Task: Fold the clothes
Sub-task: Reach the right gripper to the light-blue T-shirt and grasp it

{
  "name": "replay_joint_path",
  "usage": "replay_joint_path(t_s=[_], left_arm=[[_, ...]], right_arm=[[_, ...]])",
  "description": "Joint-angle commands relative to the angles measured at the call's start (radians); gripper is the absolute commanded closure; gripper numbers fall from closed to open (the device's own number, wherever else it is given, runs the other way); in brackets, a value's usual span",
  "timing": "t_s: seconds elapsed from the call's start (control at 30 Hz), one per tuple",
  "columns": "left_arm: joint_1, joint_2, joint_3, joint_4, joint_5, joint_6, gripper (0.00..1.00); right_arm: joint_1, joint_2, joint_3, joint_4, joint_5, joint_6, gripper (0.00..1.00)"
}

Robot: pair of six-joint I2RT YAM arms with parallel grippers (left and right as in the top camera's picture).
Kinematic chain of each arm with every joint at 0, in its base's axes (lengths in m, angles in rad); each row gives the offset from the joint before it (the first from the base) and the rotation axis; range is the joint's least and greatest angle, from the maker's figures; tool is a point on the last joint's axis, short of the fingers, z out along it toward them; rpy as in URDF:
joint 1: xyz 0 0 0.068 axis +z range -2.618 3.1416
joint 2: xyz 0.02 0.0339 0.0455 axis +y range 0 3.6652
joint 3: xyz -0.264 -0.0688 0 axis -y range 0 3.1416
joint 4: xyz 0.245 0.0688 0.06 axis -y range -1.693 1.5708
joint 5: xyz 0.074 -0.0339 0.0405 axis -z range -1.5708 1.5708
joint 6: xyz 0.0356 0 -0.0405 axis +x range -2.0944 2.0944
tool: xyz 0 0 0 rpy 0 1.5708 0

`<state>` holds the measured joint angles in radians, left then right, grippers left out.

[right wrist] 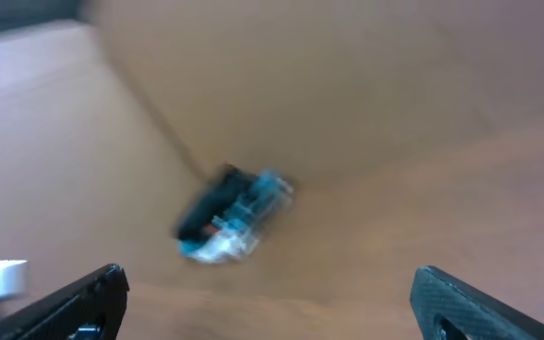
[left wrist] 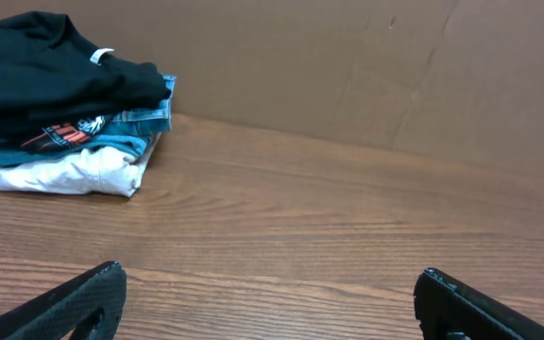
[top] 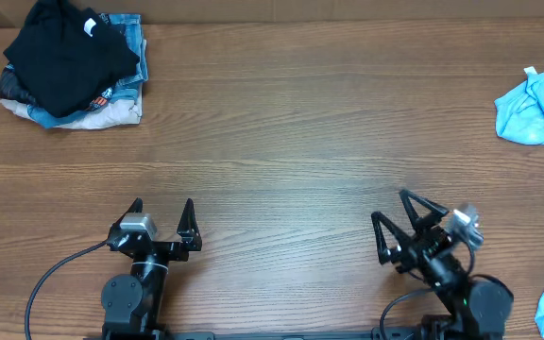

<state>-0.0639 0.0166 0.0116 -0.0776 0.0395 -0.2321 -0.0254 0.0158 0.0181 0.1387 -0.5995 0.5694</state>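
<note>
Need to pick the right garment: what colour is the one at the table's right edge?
The T-shirt is light sky-blue, seen best in the overhead view.

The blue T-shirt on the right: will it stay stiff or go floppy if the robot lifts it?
Probably floppy: the light blue T-shirt lies crumpled in soft folds, so it would likely droop from wherever it is pinched. It looks thin, so it is probably light. Pushed, it would likely bunch up rather than slide whole.

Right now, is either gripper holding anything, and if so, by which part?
Nothing is held. The left gripper and right gripper are both open and empty; the light blue T-shirt lies apart, far right.
</note>
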Motion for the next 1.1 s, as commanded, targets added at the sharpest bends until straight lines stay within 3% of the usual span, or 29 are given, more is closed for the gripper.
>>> replay_joint_path(t_s=[0.0,0.13,0.33,0.5,0.57,0.83,1.07], left_arm=[[0.006,-0.010,-0.007,0.002,-0.014,0.019,0.00],[0.006,-0.010,-0.007,0.002,-0.014,0.019,0.00],[0.006,-0.010,-0.007,0.002,-0.014,0.019,0.00],[0.006,-0.010,-0.007,0.002,-0.014,0.019,0.00],[0.006,-0.010,-0.007,0.002,-0.014,0.019,0.00],[0.006,-0.010,-0.007,0.002,-0.014,0.019,0.00],[0.006,-0.010,-0.007,0.002,-0.014,0.019,0.00]], right_arm=[[0.005,-0.011,0.006,0.171,-0.099,0.052,0.00],[-0.005,0.006,0.122,0.147,-0.014,-0.053,0.00],[-0.005,0.245,0.470,-0.208,0.186,-0.415,0.00],[-0.006,0.626,0.832,-0.455,0.650,-0.436,0.00],[-0.021,0.773,0.959,-0.520,0.744,-0.439,0.00],[-0.244,1.447,1.452,-0.701,0.758,-0.470,0.00],[-0.343,1.729,1.552,-0.723,0.760,-0.470,0.00]])
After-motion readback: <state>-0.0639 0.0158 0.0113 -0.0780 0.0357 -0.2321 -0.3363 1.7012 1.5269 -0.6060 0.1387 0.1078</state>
